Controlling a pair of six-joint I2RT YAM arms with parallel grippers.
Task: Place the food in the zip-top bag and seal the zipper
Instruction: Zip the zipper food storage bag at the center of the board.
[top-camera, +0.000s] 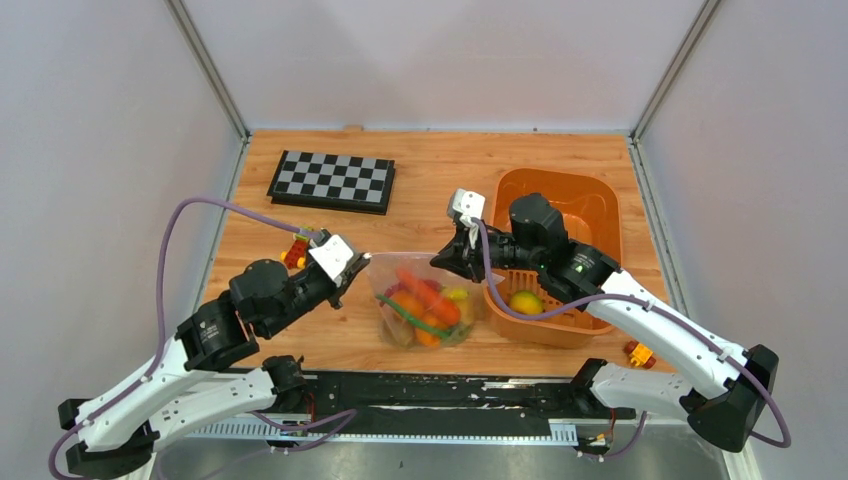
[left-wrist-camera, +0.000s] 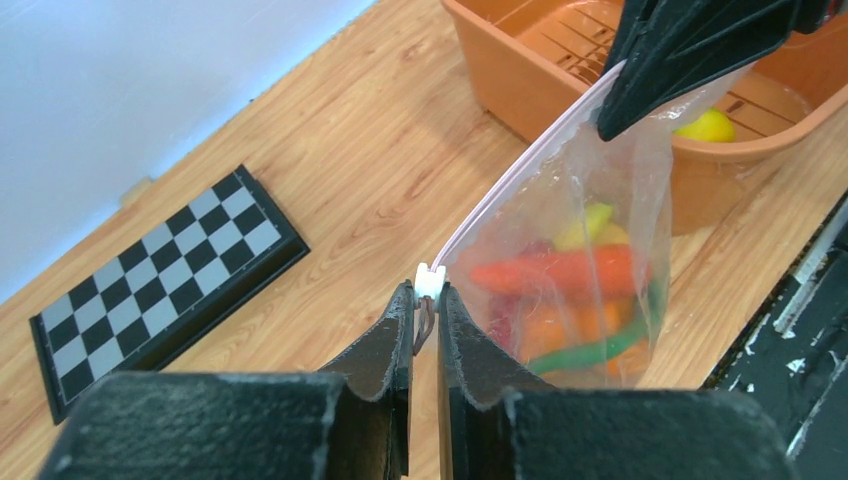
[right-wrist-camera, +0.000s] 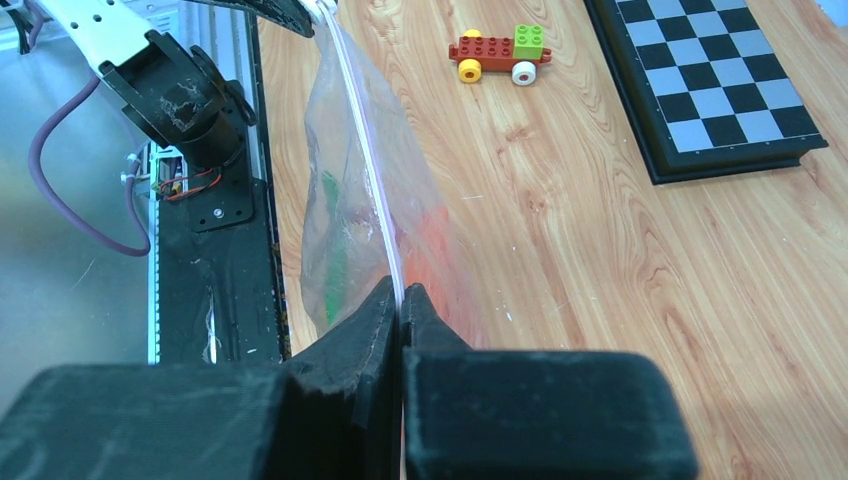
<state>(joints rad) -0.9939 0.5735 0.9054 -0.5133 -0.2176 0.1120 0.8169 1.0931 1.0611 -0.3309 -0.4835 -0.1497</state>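
Sealing is in hand. The zip-top bag (top-camera: 425, 305), with food (left-wrist-camera: 560, 270) inside, hangs near the worktop's near edge beside the orange basket (top-camera: 590, 200). The left end effector (left-wrist-camera: 427, 300), nearly closed, pinches the white slider (left-wrist-camera: 430, 280) at one end of the zipper (left-wrist-camera: 520, 170). The right end effector (right-wrist-camera: 400, 295), clamped tight, grips the other end. The next move likely calls for the left end effector letting go of the slider.

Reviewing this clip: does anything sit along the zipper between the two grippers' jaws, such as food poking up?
Nothing visible. The zipper runs bare from the left gripper to the right gripper; the food sits low in the zip-top bag, below the strip.
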